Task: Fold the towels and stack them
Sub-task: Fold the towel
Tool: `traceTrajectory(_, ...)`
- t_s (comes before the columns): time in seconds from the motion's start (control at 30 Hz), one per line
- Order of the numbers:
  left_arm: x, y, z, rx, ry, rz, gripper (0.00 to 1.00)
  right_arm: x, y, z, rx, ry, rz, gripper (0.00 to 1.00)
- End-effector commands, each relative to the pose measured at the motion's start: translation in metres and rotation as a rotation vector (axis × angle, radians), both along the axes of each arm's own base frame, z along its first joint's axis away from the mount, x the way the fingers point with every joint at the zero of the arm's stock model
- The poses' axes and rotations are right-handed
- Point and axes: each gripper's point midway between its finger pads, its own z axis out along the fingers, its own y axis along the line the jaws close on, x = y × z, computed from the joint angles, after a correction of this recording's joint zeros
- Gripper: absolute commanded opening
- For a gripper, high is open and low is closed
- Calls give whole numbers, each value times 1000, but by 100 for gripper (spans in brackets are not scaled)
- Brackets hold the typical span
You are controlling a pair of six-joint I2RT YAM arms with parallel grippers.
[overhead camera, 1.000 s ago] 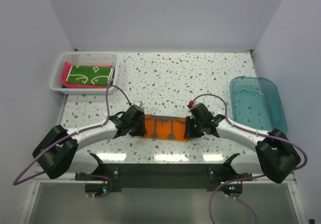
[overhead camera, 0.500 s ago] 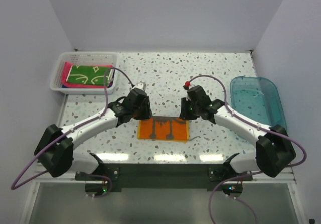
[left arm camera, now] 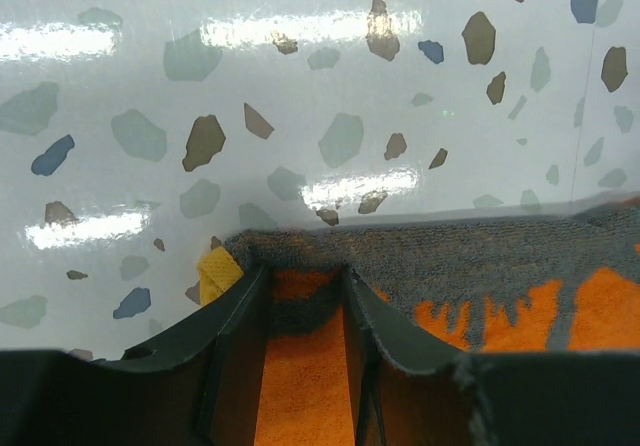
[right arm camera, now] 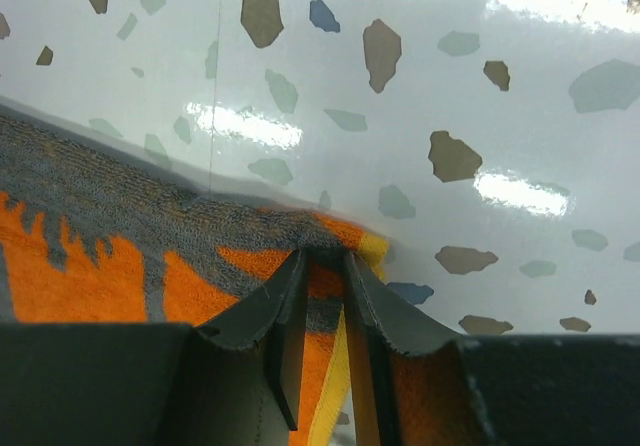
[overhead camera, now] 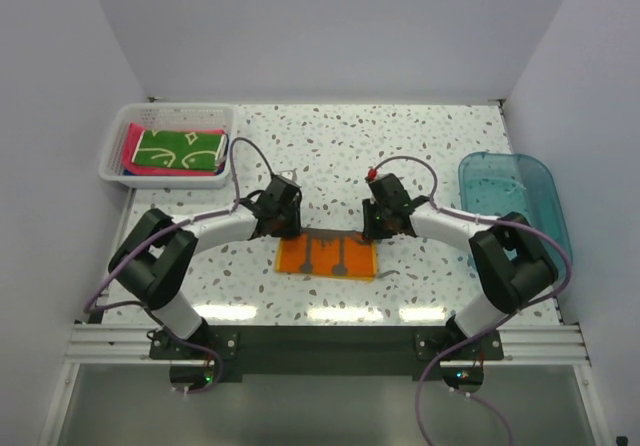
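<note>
We are mid-fold on the grey-and-orange towel (overhead camera: 328, 258), which lies flat at the middle of the table (overhead camera: 420, 136) between our arms. Our left gripper (overhead camera: 283, 230) and right gripper (overhead camera: 378, 230) each sit part open at a far corner. Next, we judge, both should close evenly so the edges stay matched.

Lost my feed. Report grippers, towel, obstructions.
Left gripper part open at towel, far-left corner. Right gripper part open at far-right corner. It lies on table. Nothing in the way.

White slotted basket (overhead camera: 190, 114) far-left corner of speckled table (overhead camera: 330, 151); clear blue tub (overhead camera: 505, 206) at rt edge.
</note>
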Motion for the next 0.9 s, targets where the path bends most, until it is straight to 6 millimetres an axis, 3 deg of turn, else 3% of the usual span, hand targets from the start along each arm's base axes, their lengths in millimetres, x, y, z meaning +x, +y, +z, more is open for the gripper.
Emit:
traceTrajectory(0.0,-12,8,-22,5,38,-3,39,8,-10,-12,-74,-15,27,25)
traceTrajectory(0.07,-11,12,-13,0,22,15,39,15,-9,-5,-90,-37,60,25)
traceTrajectory(0.2,4,20,24,-29,-58,65,46,23,-11,13,-139,-65,127,27)
traceTrajectory(0.33,16,40,65,-47,-139,117,52,32,-2,46,-133,-113,190,32)
traceTrajectory(0.43,18,63,86,-42,-178,160,71,24,14,68,-115,-134,255,49)
traceTrajectory(0.57,18,99,104,6,-218,221,90,2,37,84,-139,-129,334,64)
traceTrajectory(0.63,17,120,112,22,-238,264,100,-12,59,92,-115,-137,380,70)
traceTrajectory(0.73,8,150,113,69,-260,318,100,-33,85,93,-112,-138,443,81)
traceTrajectory(0.87,-7,177,103,106,-252,369,100,-65,117,86,-143,-130,531,82)
